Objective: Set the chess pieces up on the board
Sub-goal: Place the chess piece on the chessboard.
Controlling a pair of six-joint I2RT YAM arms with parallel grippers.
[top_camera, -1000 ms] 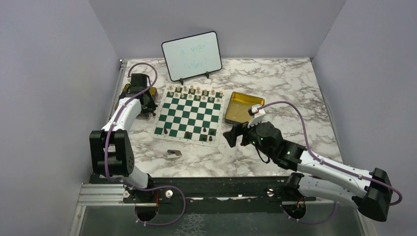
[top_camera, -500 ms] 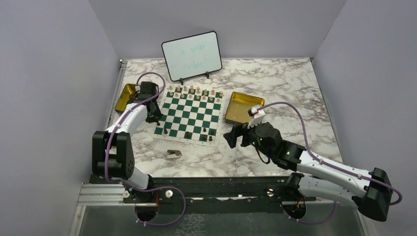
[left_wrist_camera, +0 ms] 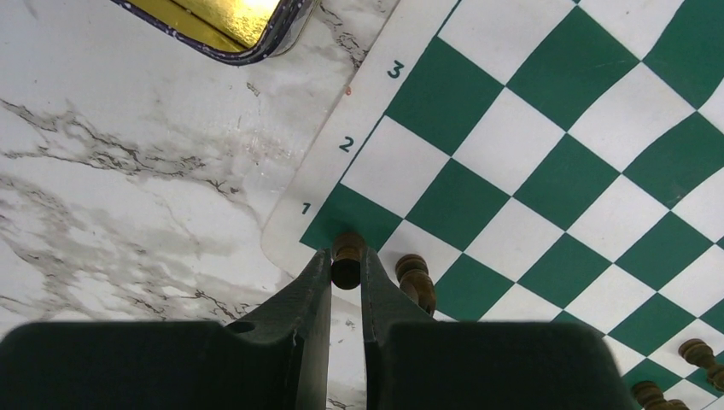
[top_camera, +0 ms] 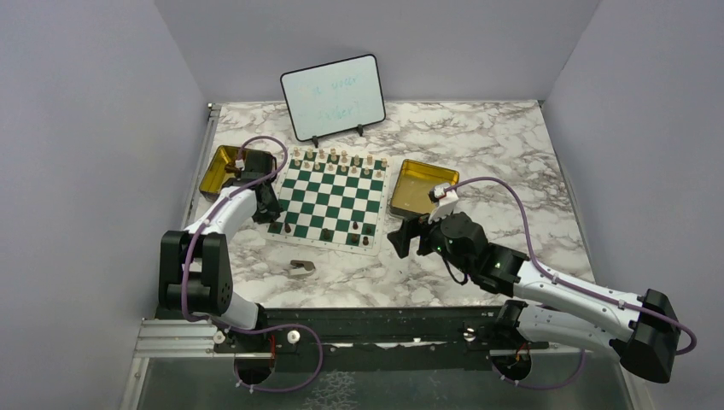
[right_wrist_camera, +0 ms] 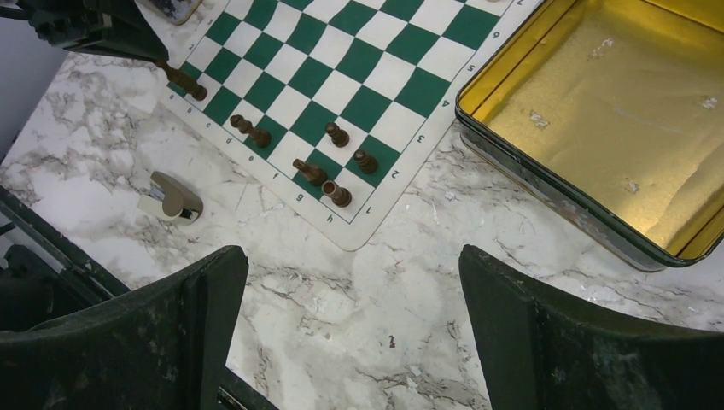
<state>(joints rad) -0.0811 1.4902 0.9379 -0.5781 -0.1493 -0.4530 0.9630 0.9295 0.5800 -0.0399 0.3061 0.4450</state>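
The left gripper (left_wrist_camera: 346, 266), clamped on a dark chess piece (left_wrist_camera: 347, 248), holds it at the near-left corner square of the board (left_wrist_camera: 512, 145), where a straight, upright lowering before release should spare the neighbouring piece (left_wrist_camera: 416, 278); the right gripper (right_wrist_camera: 353, 282) hangs wide open.

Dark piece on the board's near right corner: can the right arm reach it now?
Likely yes. The right claw is open over the marble just off that corner of the board, and nothing lies between it and the dark piece; neighbouring pieces stand close.
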